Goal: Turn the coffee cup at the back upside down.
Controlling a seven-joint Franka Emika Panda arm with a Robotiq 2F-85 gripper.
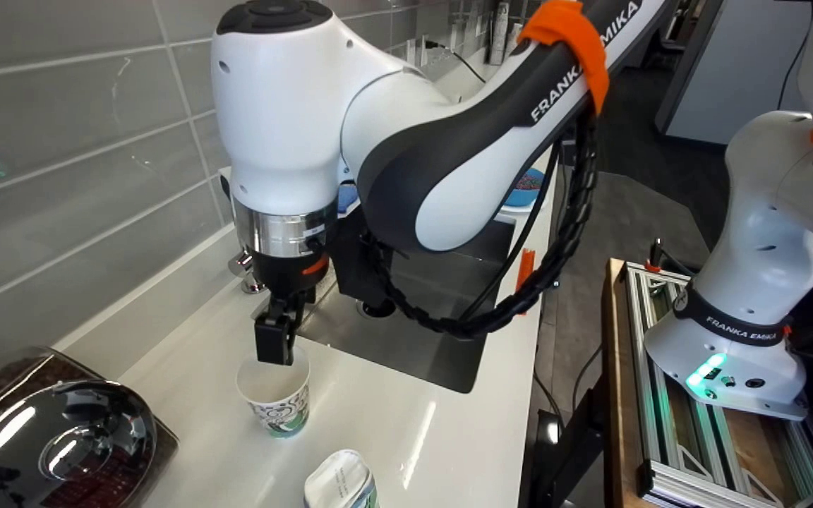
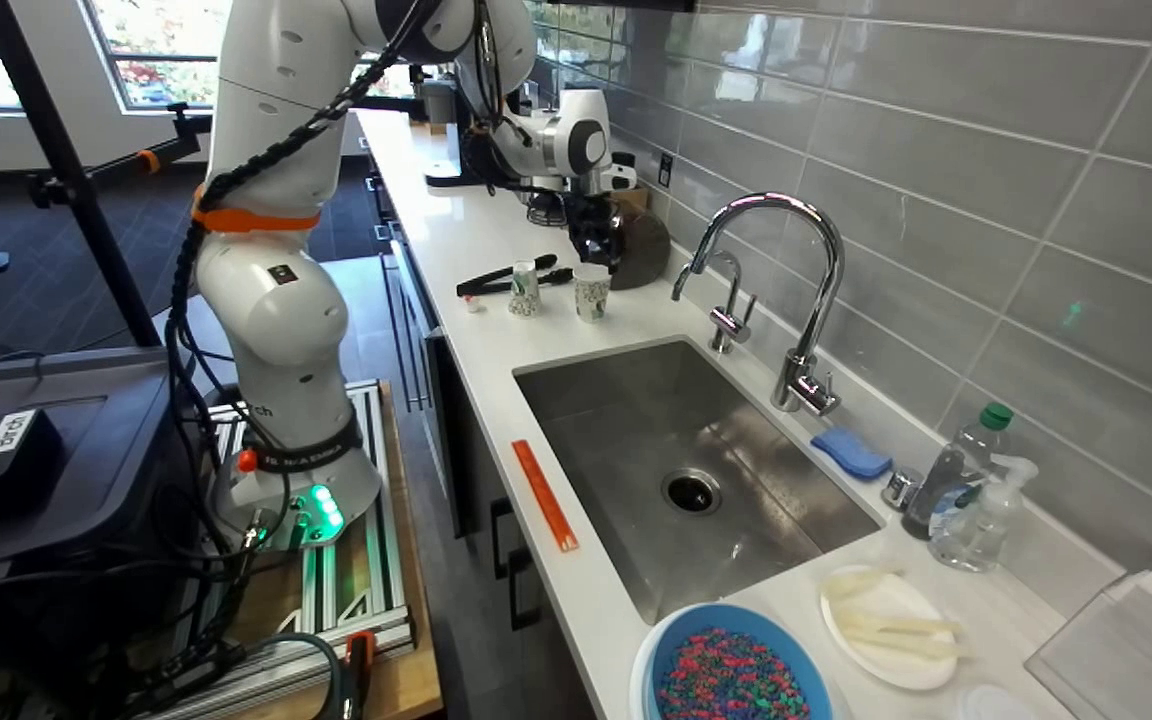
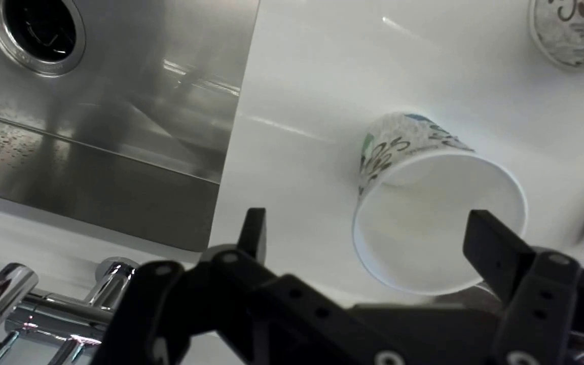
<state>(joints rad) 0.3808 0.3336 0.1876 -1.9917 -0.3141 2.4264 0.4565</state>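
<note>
The coffee cup (image 1: 279, 402) is a white paper cup with green and dark print. It stands upright on the counter beside the sink, mouth up, nearest the tiled wall; it also shows in an exterior view (image 2: 591, 293) and the wrist view (image 3: 424, 228). My gripper (image 1: 276, 346) is open, above the cup, its fingers wide apart in the wrist view (image 3: 365, 223). There one finger overlaps the cup's mouth and the other lies over bare counter to the sink side. Nothing is between the fingers' grip. How far the fingertips are above the rim is unclear.
A second paper cup (image 1: 341, 483) stands upside down nearby, also seen in an exterior view (image 2: 524, 290). The sink (image 2: 686, 400) and chrome faucet (image 2: 821, 270) are on one side. A shiny domed lid (image 1: 68, 444) is on the other. Black tongs (image 2: 506, 277) lie behind the cups.
</note>
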